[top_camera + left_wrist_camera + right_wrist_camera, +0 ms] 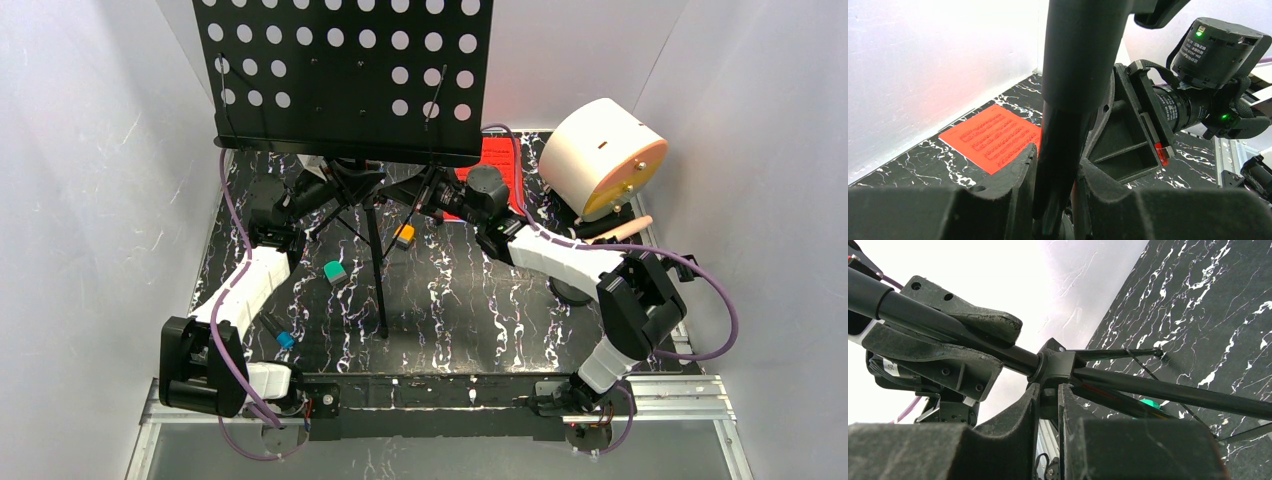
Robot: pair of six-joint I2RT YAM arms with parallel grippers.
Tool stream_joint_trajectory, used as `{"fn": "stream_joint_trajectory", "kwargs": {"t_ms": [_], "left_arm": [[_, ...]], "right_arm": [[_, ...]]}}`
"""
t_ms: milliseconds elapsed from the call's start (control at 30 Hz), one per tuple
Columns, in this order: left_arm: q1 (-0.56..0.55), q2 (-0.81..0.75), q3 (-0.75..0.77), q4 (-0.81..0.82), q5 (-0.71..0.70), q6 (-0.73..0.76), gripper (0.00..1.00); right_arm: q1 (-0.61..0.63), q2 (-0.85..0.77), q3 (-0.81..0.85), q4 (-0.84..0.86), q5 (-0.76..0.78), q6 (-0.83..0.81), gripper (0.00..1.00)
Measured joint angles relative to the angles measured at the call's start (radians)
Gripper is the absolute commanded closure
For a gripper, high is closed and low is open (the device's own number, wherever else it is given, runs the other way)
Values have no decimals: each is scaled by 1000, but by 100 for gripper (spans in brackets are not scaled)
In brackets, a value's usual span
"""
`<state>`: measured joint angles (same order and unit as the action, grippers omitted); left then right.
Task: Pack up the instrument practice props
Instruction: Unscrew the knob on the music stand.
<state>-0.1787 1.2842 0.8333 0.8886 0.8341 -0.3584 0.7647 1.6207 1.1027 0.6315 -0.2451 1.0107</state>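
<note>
Left gripper point(1055, 160) is clenched on the music rack pole point(1073, 65), right gripper point(1049, 395) on its hub point(1055, 365). Red sheet point(990, 137) is seen beyond.

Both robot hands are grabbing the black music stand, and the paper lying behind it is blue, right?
Not blue: the paper is red, as the left wrist view shows. The rest holds: the left gripper and right gripper both grip the black music stand.

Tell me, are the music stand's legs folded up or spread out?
Spread out. In the right wrist view the music stand's legs fan apart from their hub, with thin braces stretched between them.
</note>
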Motion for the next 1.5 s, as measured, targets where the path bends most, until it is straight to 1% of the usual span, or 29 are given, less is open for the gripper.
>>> {"fn": "stream_joint_trajectory", "kwargs": {"t_ms": [133, 267, 400, 600, 700, 733, 800, 867, 900, 1067, 1200, 1333, 1500], "left_arm": [[0, -1, 0, -2, 0, 0, 100], [0, -2, 0, -6, 0, 2, 100], [0, -3, 2, -14, 2, 4, 100], [0, -7, 7, -34, 3, 12, 100], [0, -9, 8, -39, 3, 16, 100], [0, -9, 8, -40, 2, 17, 100], [0, -9, 8, -42, 3, 18, 100], [0, -9, 10, -45, 3, 19, 100], [-1, -9, 11, -48, 3, 20, 100], [-1, -9, 14, -52, -5, 22, 100], [-2, -9, 15, -56, -8, 23, 100], [-2, -9, 16, -58, -8, 23, 100], [-2, -9, 17, -59, -8, 24, 100]], "right_arm": [[-2, 0, 5, -1, -16, -51, 99], [-5, 0, 11, 10, -50, -165, 99], [-4, 0, 18, 18, -88, -341, 99], [23, -20, 39, -15, -97, -691, 99], [40, -30, 38, -26, -58, -759, 87], [44, -33, 37, -29, -41, -758, 83], [56, -44, 25, -30, 16, -711, 69], [64, -58, 8, -31, 68, -620, 60], [69, -66, 1, -32, 92, -568, 57], [88, -103, -6, -90, 170, -320, 50], [94, -111, -6, -146, 206, -175, 49], [95, -110, -6, -208, 245, -99, 49], [96, -110, -6, -224, 266, -42, 52]]}}
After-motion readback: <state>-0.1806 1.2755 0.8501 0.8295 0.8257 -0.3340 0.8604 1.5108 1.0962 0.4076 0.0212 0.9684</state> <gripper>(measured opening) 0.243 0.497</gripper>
